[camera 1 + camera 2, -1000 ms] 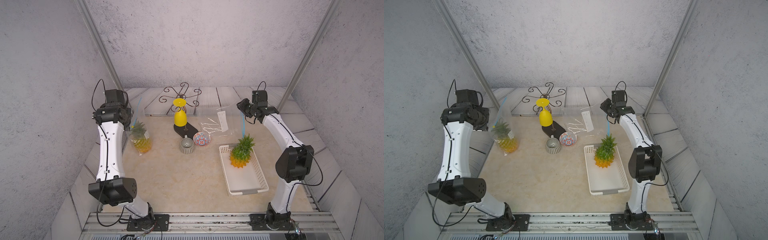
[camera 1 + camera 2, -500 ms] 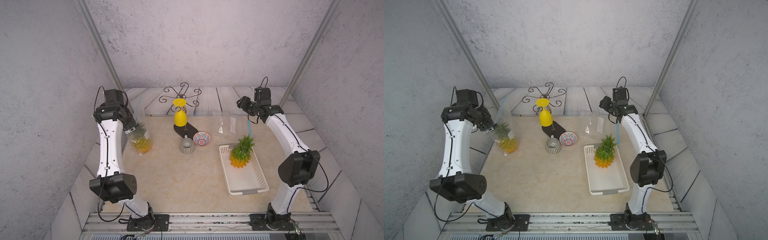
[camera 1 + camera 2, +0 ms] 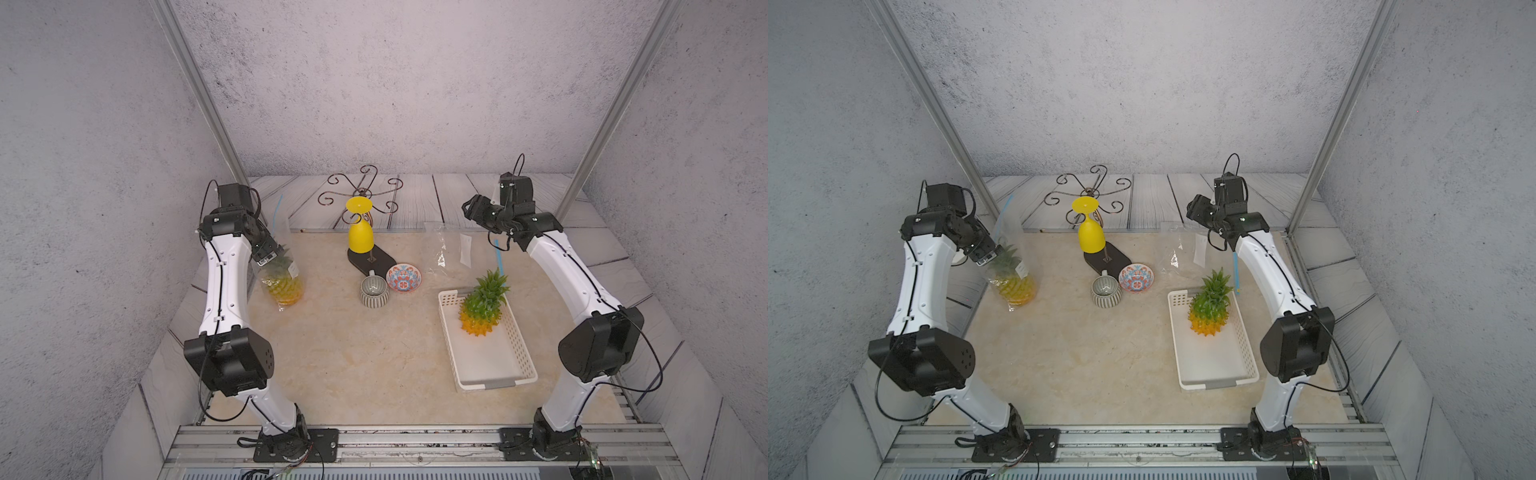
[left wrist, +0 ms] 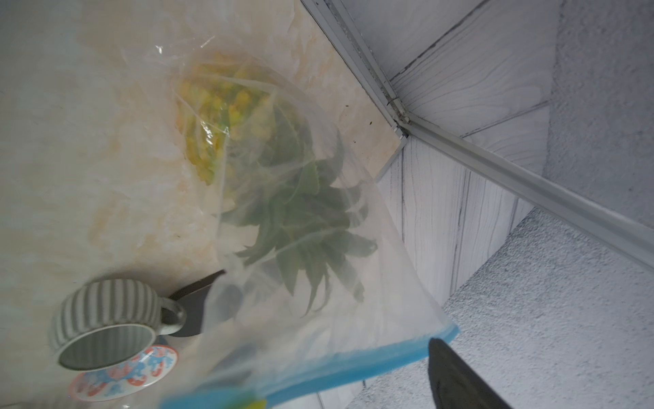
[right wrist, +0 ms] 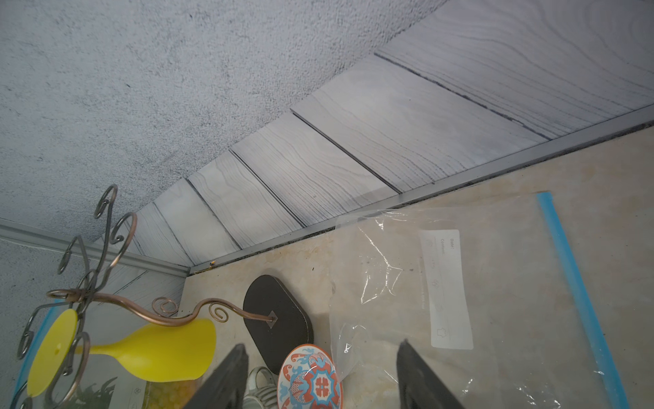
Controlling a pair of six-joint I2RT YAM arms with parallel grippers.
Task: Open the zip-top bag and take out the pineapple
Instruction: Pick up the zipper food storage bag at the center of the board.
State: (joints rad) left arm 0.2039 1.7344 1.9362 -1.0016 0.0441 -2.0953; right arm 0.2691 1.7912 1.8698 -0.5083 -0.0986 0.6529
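- Top views: in both, the pineapple (image 3: pixel 284 287) stands upright, crown up, inside the zip-top bag (image 3: pixel 283 227) at the far left. The left gripper (image 3: pixel 270 254) sits just above its crown, so the left arm is much nearer. The right gripper (image 3: pixel 471 208) is well apart, far right. Count: two pineapples, the loose pineapple (image 3: pixel 482 307) in the single tray (image 3: pixel 490 379), and two bags, the empty bag (image 3: pixel 449 245) lying flat.
- Left wrist: the blue zip strip (image 4: pixel 354 361) runs beside one finger (image 4: pixel 454 373). The pincer is open and does not clamp it yet.
- Right wrist: the fingers (image 5: pixel 226 377) are spread with nothing between them; the pincer is released above the empty bag.
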